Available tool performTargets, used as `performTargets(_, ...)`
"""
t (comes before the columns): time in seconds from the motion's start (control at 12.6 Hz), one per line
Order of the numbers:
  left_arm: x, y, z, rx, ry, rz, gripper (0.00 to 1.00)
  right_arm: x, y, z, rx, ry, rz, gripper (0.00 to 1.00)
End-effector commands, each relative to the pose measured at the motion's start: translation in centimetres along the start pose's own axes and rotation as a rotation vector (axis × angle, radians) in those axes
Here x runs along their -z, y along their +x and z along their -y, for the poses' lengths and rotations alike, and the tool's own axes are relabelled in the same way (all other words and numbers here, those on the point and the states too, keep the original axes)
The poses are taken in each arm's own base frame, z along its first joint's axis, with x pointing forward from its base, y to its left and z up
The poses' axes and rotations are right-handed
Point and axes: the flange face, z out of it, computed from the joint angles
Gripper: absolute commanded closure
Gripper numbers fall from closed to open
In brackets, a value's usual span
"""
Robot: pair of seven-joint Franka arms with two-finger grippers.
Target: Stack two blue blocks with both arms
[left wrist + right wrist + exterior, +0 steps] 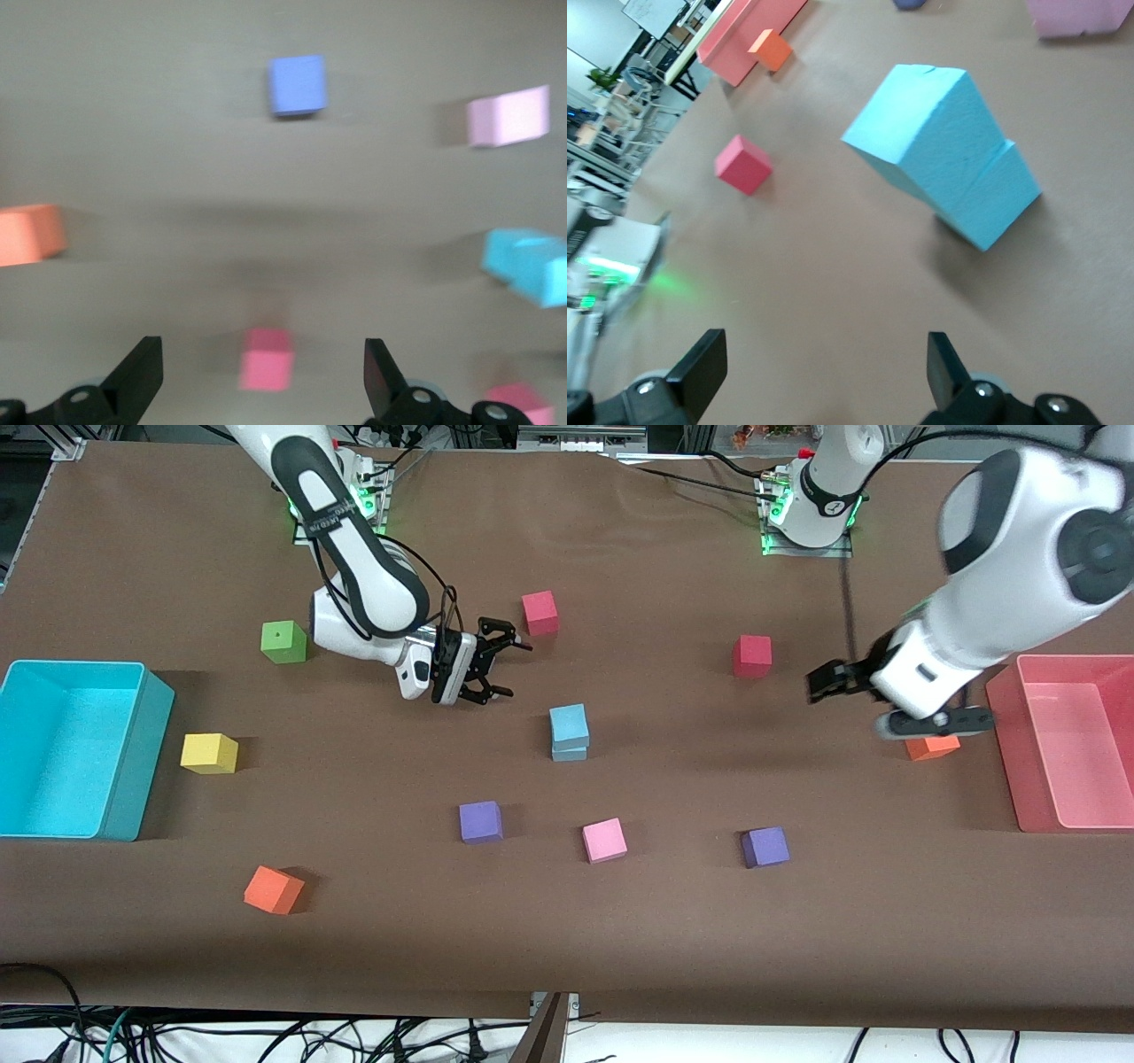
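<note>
Two matte sky-blue foam cubes (pixel 568 732) sit stacked; right gripper (pixel 490 662) wide open, empty beside them; left gripper (pixel 263 376) looks spread, empty too.

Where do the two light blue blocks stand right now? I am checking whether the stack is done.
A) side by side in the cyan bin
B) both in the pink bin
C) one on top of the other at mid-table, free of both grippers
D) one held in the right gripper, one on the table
C: the upper blue block sits on the lower blue block, while the open right gripper and open left gripper hold nothing.
</note>
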Motion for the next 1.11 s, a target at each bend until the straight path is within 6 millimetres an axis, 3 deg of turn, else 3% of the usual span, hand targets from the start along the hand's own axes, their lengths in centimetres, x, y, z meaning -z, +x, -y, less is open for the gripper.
performTargets(0.0, 2.2, -2.5, 4.0, -0.087, 0.041, 0.034, 0.00, 4.3, 1.6, 2.5, -0.134, 0.054, 0.117, 0.00)
performTargets(0.32, 3.9, -3.4, 5.5, -0.097, 0.096, 0.030, 0.00, 9.7, 2.8, 4.0, -0.236, -0.052, 0.389, 0.00)
performTargets(0.4, 4.0, -3.5, 5.5, -0.097, 0.096, 0.027, 0.00, 11.9, 3.0, 3.1, -0.232, -0.121, 0.467, 0.00)
performTargets(0.55, 4.0, -3.5, 5.5, -0.097, 0.097, 0.028, 0.00, 16.7, 4.2, 1.5, -0.231, -0.317, 0.605, 0.00)
performTargets(0.71, 3.9, -3.5, 5.5, -0.100, 0.096, 0.030, 0.00, 21.4, 6.6, 1.1, -0.259, -0.482, 0.660, 0.00)
performTargets(1.03, 3.9, -3.5, 5.5, -0.101, 0.096, 0.030, 0.00, 34.4, 12.3, -0.4, -0.486, -0.766, 0.480, 0.00)
